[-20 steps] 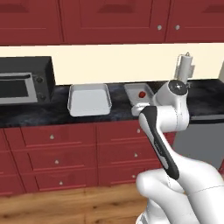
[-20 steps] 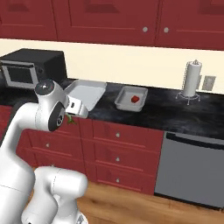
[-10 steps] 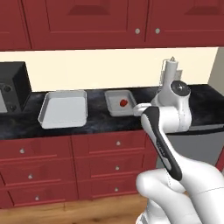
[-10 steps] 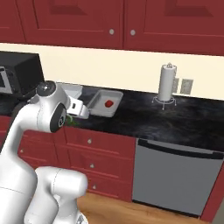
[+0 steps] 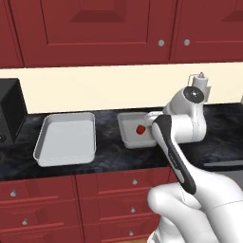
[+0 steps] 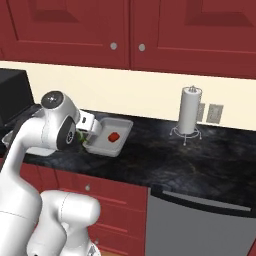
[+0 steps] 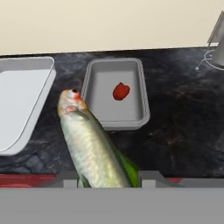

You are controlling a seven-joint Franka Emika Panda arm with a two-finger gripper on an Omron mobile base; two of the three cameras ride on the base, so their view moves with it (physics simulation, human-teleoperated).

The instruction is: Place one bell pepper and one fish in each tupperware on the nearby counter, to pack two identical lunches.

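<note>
A slender silvery-tan fish [image 7: 89, 146] with a reddish head stands up between my fingers, and my gripper [image 7: 109, 179] is shut on its tail end. Beyond its head lies the smaller grey tupperware [image 7: 142, 103] with one red bell pepper [image 7: 121, 91] in it. The larger tupperware [image 7: 22, 96] lies to the left and holds nothing I can see. In the right base view my gripper [image 6: 86, 136] hovers at the near left edge of the pepper's tupperware [image 6: 122, 131]. Both tupperware [image 5: 66, 140] [image 5: 128, 133] and the bell pepper [image 5: 140, 129] rest on the black counter [image 5: 109, 152].
A black toaster oven [image 5: 9, 116] stands at the counter's left end. A paper towel holder [image 6: 189, 112] stands to the right, near a wall socket [image 6: 215, 113]. Dark-red drawers [image 5: 114, 185] run below the counter, with a grey dishwasher front [image 6: 200, 225] on the right.
The whole picture has shifted, so the base has driven along the counter and closer. The tupperware now sit larger and further left. My gripper stays shut on the fish.
</note>
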